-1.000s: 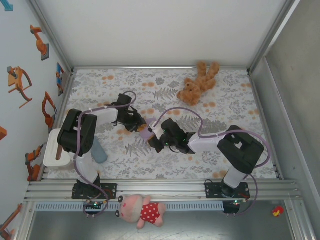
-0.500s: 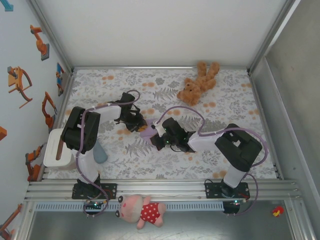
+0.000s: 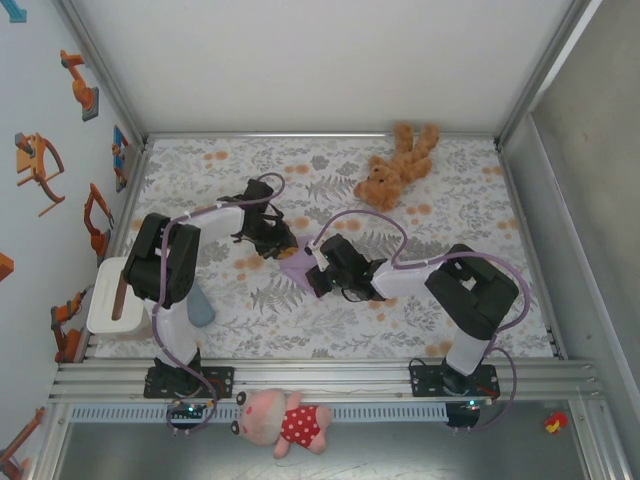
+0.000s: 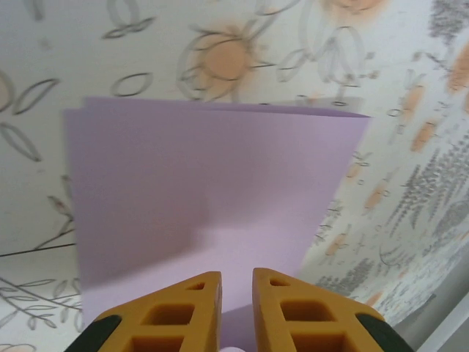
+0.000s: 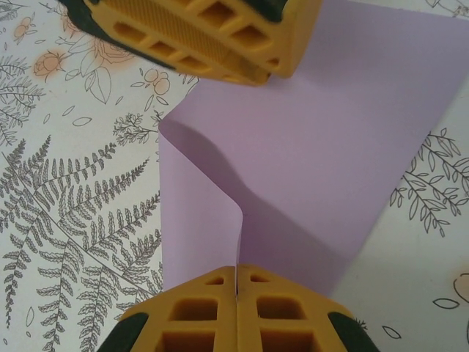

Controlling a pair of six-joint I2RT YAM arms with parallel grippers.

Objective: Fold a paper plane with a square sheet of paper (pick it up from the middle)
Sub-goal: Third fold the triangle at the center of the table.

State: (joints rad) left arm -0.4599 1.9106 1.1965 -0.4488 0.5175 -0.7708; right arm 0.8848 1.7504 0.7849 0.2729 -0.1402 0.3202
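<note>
The square sheet of paper [image 3: 297, 266] is pale lilac and lies on the floral cloth between my two grippers. My right gripper [image 5: 237, 282] is shut on a raised ridge of the paper [image 5: 330, 132] at its near edge, and the sheet curls up into the fingers. My left gripper [image 4: 237, 286] hovers low over the opposite side of the paper [image 4: 205, 191]. Its yellow fingers [image 4: 190, 308] stand a little apart with nothing pinched between them. From the top, the left gripper [image 3: 272, 240] and right gripper [image 3: 316, 274] face each other across the sheet. The left fingers [image 5: 220, 44] hang over the paper's far edge.
A brown teddy bear [image 3: 395, 168] lies at the far right of the cloth. A white box [image 3: 110, 310] and a small grey-blue pad [image 3: 198, 303] sit by the left arm's base. A pink pig toy [image 3: 285, 420] rests on the front rail.
The right gripper has shifted slightly toward the far side. More of the lilac sheet now shows between the two grippers. The right gripper keeps its hold.
</note>
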